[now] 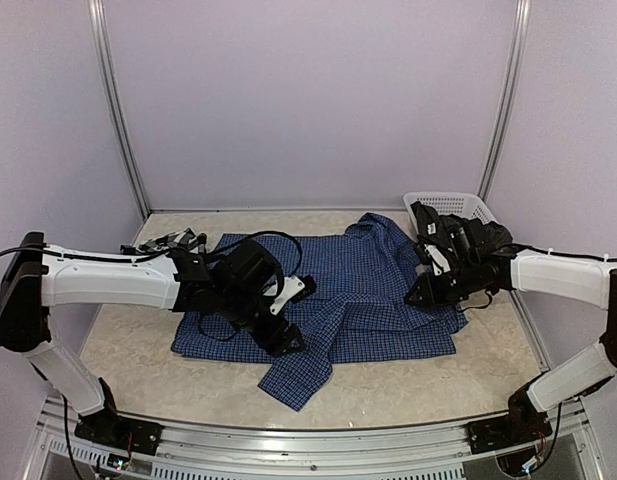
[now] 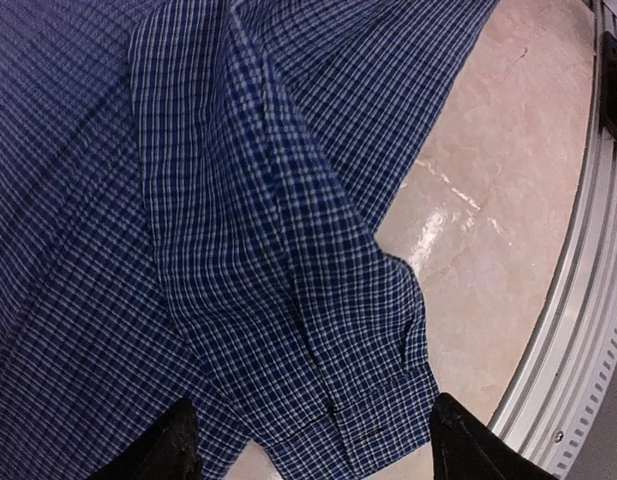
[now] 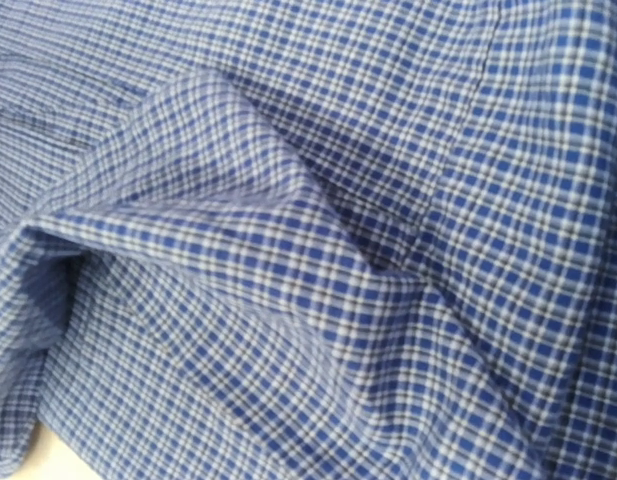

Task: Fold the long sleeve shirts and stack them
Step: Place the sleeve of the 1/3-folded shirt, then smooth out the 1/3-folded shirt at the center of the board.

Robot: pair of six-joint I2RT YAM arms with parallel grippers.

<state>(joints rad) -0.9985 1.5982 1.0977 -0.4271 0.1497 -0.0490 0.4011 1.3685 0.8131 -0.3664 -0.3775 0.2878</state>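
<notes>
The blue shirt with fine dark check (image 1: 358, 290) lies spread across the middle of the table. One sleeve (image 1: 303, 365) runs toward the near edge. My left gripper (image 1: 288, 325) hovers over the shirt's left half. In the left wrist view it (image 2: 318, 455) is open, its fingertips (image 2: 173, 445) wide apart either side of the sleeve cuff (image 2: 388, 410). My right gripper (image 1: 421, 292) is low at the shirt's right edge. Its view is filled by rumpled blue check cloth (image 3: 318, 260) and its fingers are hidden. A black-and-white bundle (image 1: 171, 241), perhaps the plaid shirt, lies behind my left arm.
A white plastic basket (image 1: 458, 206) stands at the back right corner, just behind my right arm. Bare marble tabletop (image 1: 128, 340) shows at the near left and in front of the shirt. The metal rail (image 2: 578, 330) runs along the near edge.
</notes>
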